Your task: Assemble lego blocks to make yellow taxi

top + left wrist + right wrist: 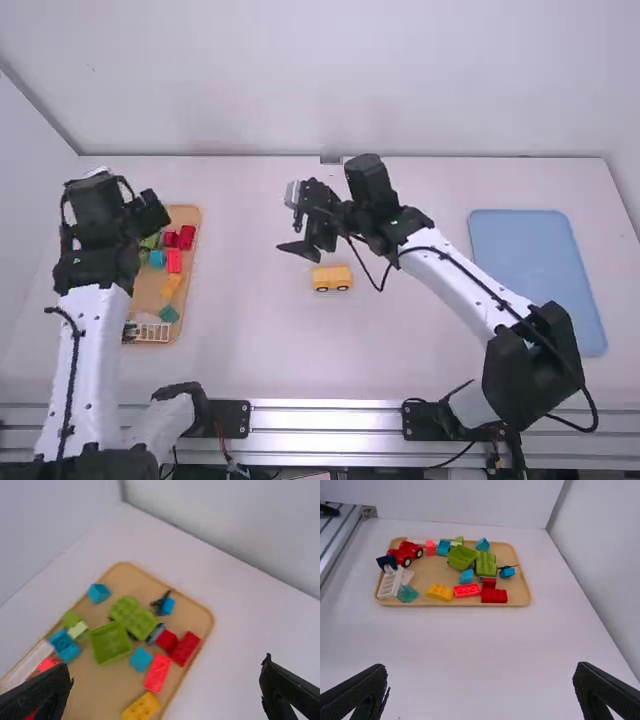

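Jaws spread wide and empty on both: with twelve pointing away in the high view, the left gripper point(152, 215) is near the tray's point(148, 288) eleven o'clock edge, and the taxi point(332, 279) sits on the table point(260, 350) at the right gripper's point(284, 221) five o'clock. From the taxi, the tray lies at nine, the blue mat point(538, 275) at three.

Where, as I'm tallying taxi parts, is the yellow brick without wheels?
In the high view, the yellow brick lies on the tray at the left of the table, between a red brick and a teal piece.
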You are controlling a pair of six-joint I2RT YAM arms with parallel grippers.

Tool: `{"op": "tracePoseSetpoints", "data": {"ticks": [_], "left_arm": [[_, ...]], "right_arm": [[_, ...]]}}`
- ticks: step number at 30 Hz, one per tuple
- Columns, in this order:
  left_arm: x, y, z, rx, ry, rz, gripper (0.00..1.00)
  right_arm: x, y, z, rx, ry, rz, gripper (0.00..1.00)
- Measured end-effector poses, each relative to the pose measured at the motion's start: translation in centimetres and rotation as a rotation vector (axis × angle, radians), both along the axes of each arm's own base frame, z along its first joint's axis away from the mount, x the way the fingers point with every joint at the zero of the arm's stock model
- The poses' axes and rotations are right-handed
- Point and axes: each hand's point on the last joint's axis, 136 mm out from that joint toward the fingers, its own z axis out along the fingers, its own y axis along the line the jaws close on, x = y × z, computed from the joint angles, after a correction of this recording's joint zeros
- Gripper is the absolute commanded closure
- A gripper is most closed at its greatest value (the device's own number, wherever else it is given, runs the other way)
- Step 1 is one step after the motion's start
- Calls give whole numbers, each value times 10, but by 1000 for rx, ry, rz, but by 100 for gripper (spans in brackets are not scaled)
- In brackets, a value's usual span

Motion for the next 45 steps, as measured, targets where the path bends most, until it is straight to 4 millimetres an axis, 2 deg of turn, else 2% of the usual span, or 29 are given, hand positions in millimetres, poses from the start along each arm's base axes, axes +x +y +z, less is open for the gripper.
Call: {"op": "tracePoseSetpoints", "data": {"ticks": [4,8,13,18,20,21,23,25,26,27,29,33,36,41,45], "left_arm": [[-33,42,-12,-71,18,200,1],[-59,63,-24,-125,58,292,1],[-58,47,-50,-237,208,141,1],[-37,29,-81,-297,377,-87,1],[-27,22,-105,-312,480,-216,1],[-27,22,-106,-312,484,-220,1],[-23,21,-130,-326,562,-286,1],[-24,24,-144,-329,614,-308,1],[-25,25,-153,-331,645,-323,2],[-25,26,-160,-333,671,-343,9],[-26,26,-168,-328,701,-377,13],[-23,21,-181,-287,738,-542,30],[-20,20,-190,-239,735,-633,38],[-22,16,-208,-182,739,-726,37],[-24,14,-220,-152,749,-757,32]], "right_arm": [[-6,5,0,0,6,12,1],[-6,6,0,1,4,13,1],[-6,6,1,2,5,12,1],[-2,5,-1,-8,10,-13,1],[2,3,-3,-17,12,-39,1],[2,3,-3,-19,13,-43,1],[5,2,-4,-27,13,-63,1],[8,1,-5,-34,8,-78,1],[10,0,-6,-39,5,-90,1],[12,-1,-6,-43,1,-100,1],[15,-2,-7,-50,-6,-115,1],[22,-5,-9,-69,-18,-156,1],[25,-7,-10,-77,-24,-173,1],[27,-8,-11,-84,-28,-186,1],[27,-8,-11,-85,-29,-189,1]]}}
